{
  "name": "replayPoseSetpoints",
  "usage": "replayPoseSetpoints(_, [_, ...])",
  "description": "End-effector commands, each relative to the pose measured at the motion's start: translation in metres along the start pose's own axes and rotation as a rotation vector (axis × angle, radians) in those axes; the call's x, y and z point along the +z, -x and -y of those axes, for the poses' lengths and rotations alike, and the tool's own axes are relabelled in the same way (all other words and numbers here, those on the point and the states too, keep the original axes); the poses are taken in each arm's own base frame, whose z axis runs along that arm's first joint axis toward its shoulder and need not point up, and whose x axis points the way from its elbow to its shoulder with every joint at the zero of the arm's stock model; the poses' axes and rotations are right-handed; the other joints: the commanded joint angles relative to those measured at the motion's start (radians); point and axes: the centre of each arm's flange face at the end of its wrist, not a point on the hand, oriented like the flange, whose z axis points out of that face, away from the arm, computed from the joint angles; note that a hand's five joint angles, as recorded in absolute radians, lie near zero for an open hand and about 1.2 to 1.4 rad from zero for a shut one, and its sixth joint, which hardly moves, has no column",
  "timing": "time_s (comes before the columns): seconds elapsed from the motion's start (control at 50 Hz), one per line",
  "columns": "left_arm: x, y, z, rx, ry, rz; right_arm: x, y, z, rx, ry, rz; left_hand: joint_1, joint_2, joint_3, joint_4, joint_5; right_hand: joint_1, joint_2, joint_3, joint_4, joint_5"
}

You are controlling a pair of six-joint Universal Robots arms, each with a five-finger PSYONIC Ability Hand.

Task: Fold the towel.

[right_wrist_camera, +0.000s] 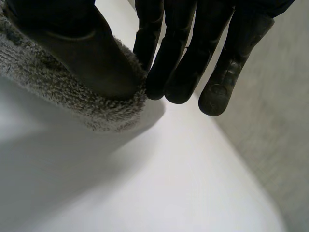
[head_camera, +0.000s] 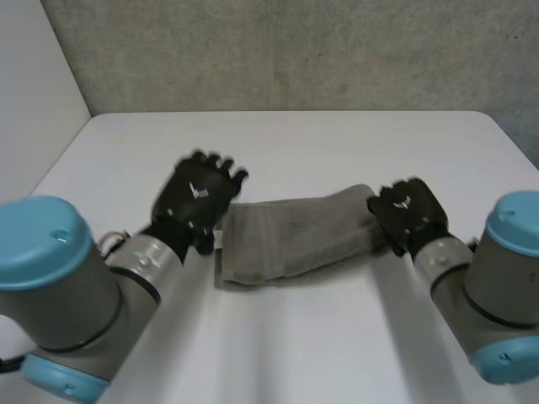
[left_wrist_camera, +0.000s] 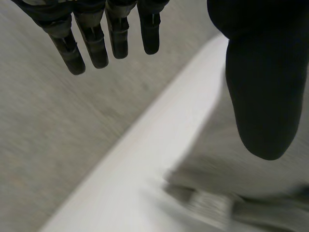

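Two hands, one long towel (head_camera: 295,240).
Head view: the towel lies side to side on the table (head_camera: 337,139), the left hand (head_camera: 198,198) just over its left end, the right hand (head_camera: 408,215) on its right end. Left wrist view: straight fingers (left_wrist_camera: 94,43) hold nothing, towel close by. Right wrist view: the thumb (right_wrist_camera: 72,48) and fingers pinch the towel's end, so that hand looks ready to lift it across.

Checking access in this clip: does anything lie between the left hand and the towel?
Nothing visible does. The left hand is open right by the towel's left end, with only white table around; the right hand pinches the other end.
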Motion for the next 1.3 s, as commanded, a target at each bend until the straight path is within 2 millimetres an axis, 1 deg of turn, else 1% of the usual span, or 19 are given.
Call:
replayPoseSetpoints(0.02, [0.003, 0.040, 0.033, -0.028, -0.108, 0.120, -0.005, 0.056, 0.090, -0.315, -0.281, 0.073, -0.011, -0.009, -0.009, -0.013, -0.007, 0.110, 0.065, 0.059, 0.059, 0.073])
replayPoseSetpoints(0.08, [0.005, 0.048, 0.038, -0.096, -0.128, 0.136, -0.007, 0.075, 0.100, -0.336, -0.338, 0.122, -0.011, -0.009, -0.009, -0.013, -0.007, 0.110, 0.065, 0.059, 0.059, 0.073])
replayPoseSetpoints(0.12, [0.007, 0.051, 0.038, -0.143, -0.134, 0.144, -0.014, 0.124, 0.112, -0.362, -0.455, 0.267, -0.011, -0.009, -0.009, -0.013, -0.007, 0.110, 0.065, 0.059, 0.059, 0.073])
replayPoseSetpoints(0.14, [0.007, 0.051, 0.038, -0.143, -0.134, 0.144, -0.014, 0.124, 0.112, -0.362, -0.455, 0.268, -0.011, -0.009, -0.009, -0.013, -0.007, 0.110, 0.065, 0.059, 0.059, 0.073])
replayPoseSetpoints(0.18, [0.009, 0.061, 0.034, -0.254, -0.136, 0.165, -0.023, 0.165, 0.109, -0.376, -0.509, 0.418, -0.011, -0.009, -0.009, -0.013, -0.007, 0.110, 0.065, 0.059, 0.059, 0.073])
replayPoseSetpoints(0.3, [0.014, 0.071, 0.023, -0.410, -0.125, 0.180, -0.025, 0.183, 0.096, -0.386, -0.455, 0.517, -0.005, -0.003, -0.003, -0.007, -0.001, 0.110, 0.065, 0.059, 0.059, 0.073])
replayPoseSetpoints(0.34, [0.017, 0.069, 0.015, -0.473, -0.110, 0.173, -0.024, 0.173, 0.100, -0.358, -0.431, 0.492, -0.008, -0.006, -0.006, -0.010, -0.004, -0.406, -0.451, -0.457, -0.457, -0.443])
replayPoseSetpoints(0.4, [0.020, 0.065, 0.008, -0.488, -0.088, 0.163, -0.024, 0.160, 0.109, -0.311, -0.426, 0.446, -0.005, -0.003, -0.003, -0.007, -0.001, -0.570, -0.615, -0.621, -0.621, -0.607])
replayPoseSetpoints(0.44, [0.021, 0.065, 0.007, -0.489, -0.085, 0.162, -0.022, 0.122, 0.128, -0.118, -0.411, 0.332, -0.005, -0.003, -0.003, -0.007, -0.001, -0.955, -1.000, -1.006, -1.007, -0.993])
replayPoseSetpoints(0.46, [0.021, 0.065, 0.007, -0.489, -0.084, 0.162, -0.022, 0.122, 0.128, -0.117, -0.411, 0.331, -0.005, -0.003, -0.003, -0.007, -0.001, -0.957, -1.002, -1.008, -1.008, -0.994])
replayPoseSetpoints(0.5, [0.026, 0.065, 0.004, -0.500, -0.080, 0.164, -0.020, 0.083, 0.135, 0.110, -0.384, 0.248, -0.005, -0.003, -0.003, -0.007, -0.001, -1.111, -1.156, -1.162, -1.163, -1.149])
replayPoseSetpoints(0.62, [0.033, 0.060, -0.004, -0.508, -0.059, 0.153, -0.027, 0.049, 0.135, 0.346, -0.336, 0.222, -0.011, -0.009, -0.009, -0.013, -0.007, -1.111, -1.156, -1.162, -1.163, -1.149])
replayPoseSetpoints(0.72, [0.037, 0.043, -0.025, -0.524, 0.014, 0.124, -0.018, 0.024, 0.107, 0.485, -0.188, 0.202, -0.008, -0.006, -0.006, -0.010, -0.004, -1.111, -1.156, -1.162, -1.163, -1.149])
replayPoseSetpoints(0.78, [0.036, 0.027, -0.036, -0.528, 0.058, 0.090, -0.013, 0.023, 0.099, 0.513, -0.155, 0.202, -0.005, -0.003, -0.003, -0.007, -0.001, -1.111, -1.156, -1.162, -1.163, -1.149])
replayPoseSetpoints(0.94, [0.036, -0.002, -0.067, -0.526, 0.163, 0.033, 0.021, 0.056, 0.061, 0.572, -0.016, 0.282, -0.005, -0.003, -0.003, -0.007, -0.001, -1.111, -1.156, -1.162, -1.163, -1.149])
replayPoseSetpoints(1.14, [0.040, -0.012, -0.087, -0.529, 0.216, 0.017, 0.042, 0.086, 0.028, 0.567, 0.109, 0.345, 0.001, 0.002, 0.003, -0.001, 0.004, -1.111, -1.156, -1.162, -1.163, -1.149])
replayPoseSetpoints(1.22, [0.045, -0.002, -0.067, -0.520, 0.154, 0.031, 0.040, 0.079, 0.037, 0.568, 0.108, 0.346, 0.004, 0.005, 0.006, 0.002, 0.007, -1.111, -1.156, -1.162, -1.163, -1.149])
replayPoseSetpoints(1.28, [0.045, 0.006, -0.050, -0.514, 0.110, 0.040, 0.034, 0.051, 0.063, 0.571, 0.041, 0.302, 0.004, 0.005, 0.006, 0.002, 0.007, -1.111, -1.156, -1.162, -1.163, -1.149])
replayPoseSetpoints(1.3, [0.045, 0.014, -0.034, -0.510, 0.070, 0.049, 0.030, 0.028, 0.080, 0.577, -0.016, 0.256, 0.004, 0.005, 0.006, 0.002, 0.007, -1.111, -1.156, -1.162, -1.163, -1.149])
